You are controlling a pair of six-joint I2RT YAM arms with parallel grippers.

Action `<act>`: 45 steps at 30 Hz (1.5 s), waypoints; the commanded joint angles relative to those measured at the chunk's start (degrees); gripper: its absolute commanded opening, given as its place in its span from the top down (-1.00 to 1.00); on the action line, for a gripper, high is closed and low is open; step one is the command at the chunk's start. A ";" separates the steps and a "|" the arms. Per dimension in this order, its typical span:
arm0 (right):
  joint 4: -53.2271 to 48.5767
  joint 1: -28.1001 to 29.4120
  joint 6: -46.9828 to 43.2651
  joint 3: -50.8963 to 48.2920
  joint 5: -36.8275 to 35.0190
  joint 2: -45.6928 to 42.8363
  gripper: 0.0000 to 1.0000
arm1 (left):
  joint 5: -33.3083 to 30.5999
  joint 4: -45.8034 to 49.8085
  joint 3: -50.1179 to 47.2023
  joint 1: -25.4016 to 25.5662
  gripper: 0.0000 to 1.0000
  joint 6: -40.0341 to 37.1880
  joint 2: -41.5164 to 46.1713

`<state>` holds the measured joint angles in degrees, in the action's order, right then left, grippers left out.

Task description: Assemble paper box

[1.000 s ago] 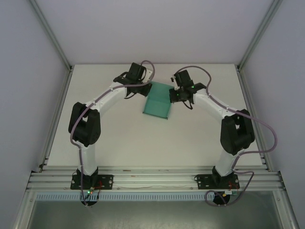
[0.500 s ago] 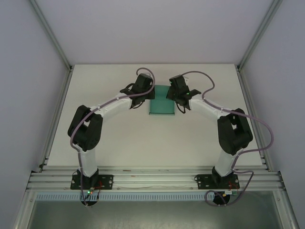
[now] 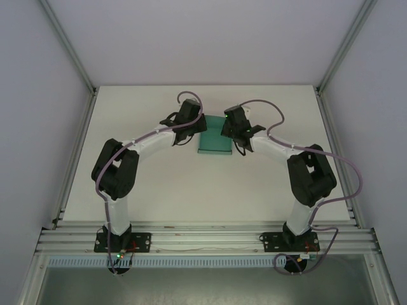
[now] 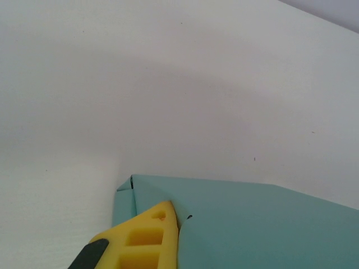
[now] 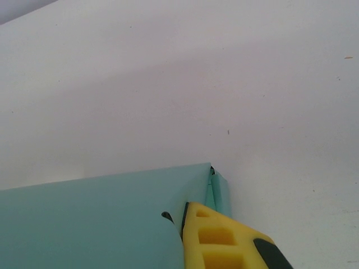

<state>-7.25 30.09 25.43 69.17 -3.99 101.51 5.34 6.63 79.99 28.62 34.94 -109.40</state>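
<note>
Left claw [image 4: 175, 224] and right claw [image 5: 184, 223] were each pinched tight on opposite side edges of the paper box [image 3: 214, 143], upper centre of top view.

No lettering, label, brand mark or number can be read on the teal paper box [image 3: 213, 143] or on the white table [image 3: 191, 187] beneath it.
</note>
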 commanded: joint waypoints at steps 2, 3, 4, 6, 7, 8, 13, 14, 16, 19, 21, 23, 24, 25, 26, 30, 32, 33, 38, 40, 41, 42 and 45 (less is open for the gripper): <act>2.29 1.37 0.31 -2.96 1.95 -0.42 1.00 | 6.63 -6.74 -2.93 1.25 1.00 3.03 -0.52; 2.69 1.38 -0.21 -3.97 1.49 -0.97 1.00 | 5.78 -7.34 -4.61 1.31 1.00 1.90 -0.29; 3.76 1.53 -1.12 -5.52 0.90 -1.80 1.00 | 5.43 -8.92 -7.35 1.46 1.00 0.42 0.95; 4.74 1.58 -2.50 -7.81 0.37 -2.72 1.00 | 4.98 -12.72 -12.41 1.73 1.00 -1.35 2.56; 4.78 1.60 -3.16 -8.85 0.14 -3.00 1.00 | 6.38 -14.25 -14.44 1.77 1.00 -1.62 3.02; 4.87 1.64 -3.75 -9.58 0.08 -3.07 1.00 | 7.11 -15.49 -16.04 1.83 1.00 -1.99 3.47; 8.04 2.69 -6.56 -14.68 -1.98 -4.77 1.00 | 6.80 -20.94 -23.87 2.17 0.93 -2.77 7.91; 8.63 3.01 -7.27 -15.62 -2.89 -5.24 1.00 | 6.62 -21.00 -24.62 2.23 0.76 -2.83 8.84; 9.33 3.48 -8.76 -17.11 -4.26 -6.05 1.00 | 6.47 -19.82 -25.23 2.33 0.61 -4.18 10.96; 10.38 4.16 -11.08 -18.94 -4.83 -7.00 1.00 | 4.92 -15.26 -24.92 2.39 0.12 -5.34 14.27; 11.22 4.45 -12.93 -19.91 -4.26 -7.21 1.00 | 3.88 -11.91 -24.54 2.37 -0.37 -5.59 16.45; 12.49 5.00 -15.41 -20.95 -4.42 -7.10 1.00 | 2.66 -6.20 -22.84 2.32 -0.70 -6.75 18.31; 13.01 5.54 -16.52 -21.41 -5.29 -6.96 1.00 | 1.99 -4.29 -22.65 2.32 -0.80 -7.22 19.25; 13.31 5.98 -17.41 -21.81 -6.14 -6.75 1.00 | 1.56 -2.17 -22.42 2.08 -0.89 -7.14 20.46; 13.18 6.25 -18.67 -21.96 -6.09 -6.64 1.00 | 1.72 -0.82 -22.45 1.71 -0.99 -6.98 21.90; 14.72 7.90 -23.27 -23.49 -7.79 -6.58 1.00 | 0.45 4.02 -20.96 -0.86 -1.00 -3.76 26.23; 14.98 8.19 -24.91 -24.01 -7.94 -6.42 1.00 | 2.26 6.35 -18.25 -3.83 -1.00 -1.15 25.40; 15.34 8.36 -26.07 -24.37 -7.41 -6.38 1.00 | 3.28 6.38 -17.05 -5.16 -1.00 -0.43 24.40; 19.42 8.68 -28.81 -26.41 -7.52 -5.57 1.00 | 10.63 6.23 -8.99 -8.40 -1.00 -0.71 14.59; 19.55 8.76 -29.30 -26.32 -7.37 -5.45 1.00 | 13.81 5.84 -6.50 -8.47 -1.00 -1.16 10.52; 19.51 8.81 -29.13 -26.28 -7.37 -5.52 1.00 | 15.30 6.49 -5.42 -8.45 -1.00 -1.18 8.74; 19.61 8.77 -28.98 -26.35 -7.28 -5.62 1.00 | 16.76 6.49 -5.15 -8.35 -0.97 -1.28 7.43; 21.04 8.76 -28.34 -26.72 -6.28 -5.98 1.00 | 20.94 4.04 -7.96 -8.20 -0.83 0.08 4.89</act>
<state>19.35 38.22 -0.82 44.64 -12.05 94.00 20.14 10.09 73.25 19.97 33.98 -103.09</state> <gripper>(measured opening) 0.062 0.932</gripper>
